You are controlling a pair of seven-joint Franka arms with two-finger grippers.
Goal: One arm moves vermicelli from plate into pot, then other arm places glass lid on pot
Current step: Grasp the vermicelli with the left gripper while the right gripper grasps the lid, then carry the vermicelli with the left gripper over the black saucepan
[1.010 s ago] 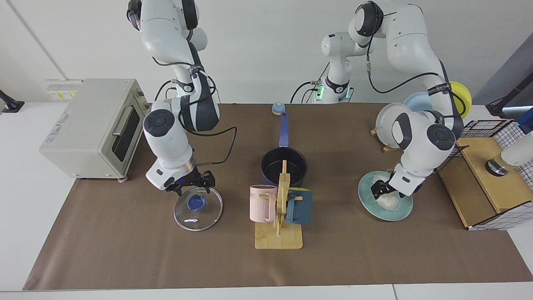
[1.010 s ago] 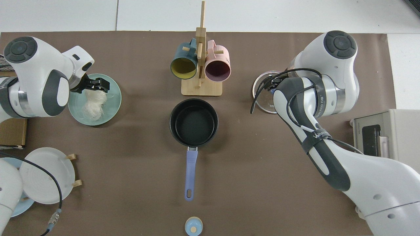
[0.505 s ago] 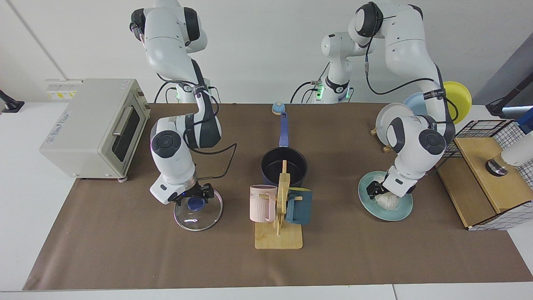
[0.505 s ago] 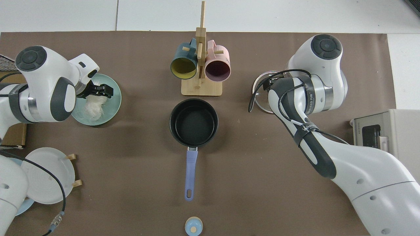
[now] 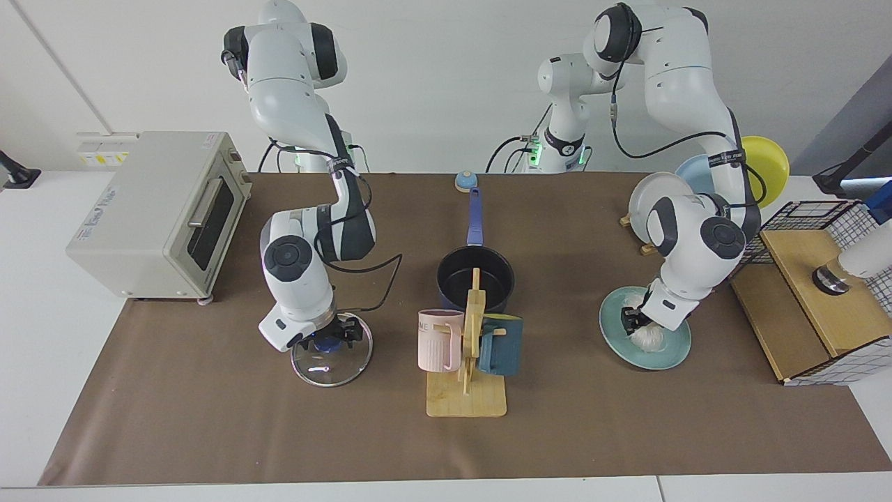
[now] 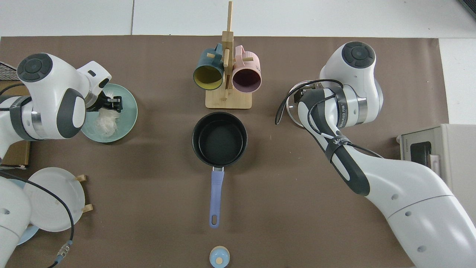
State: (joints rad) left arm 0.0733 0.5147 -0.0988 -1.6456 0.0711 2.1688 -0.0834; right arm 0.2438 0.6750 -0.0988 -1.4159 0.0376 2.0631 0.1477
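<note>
Vermicelli still on plate at right, pot empty mid-tabletop; left tool has dropped onto the bundle, fingers narrowed around it, while right tool lowered over lid knob, grip unclear—pickups imminent.

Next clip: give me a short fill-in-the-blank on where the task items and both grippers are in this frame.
1. The pot holds ____.
2. The vermicelli lies on the teal ____.
3. The right gripper is down at the blue knob of the glass ____.
4. The left gripper is over the ____.

Missing words: nothing; plate; lid; vermicelli
</note>
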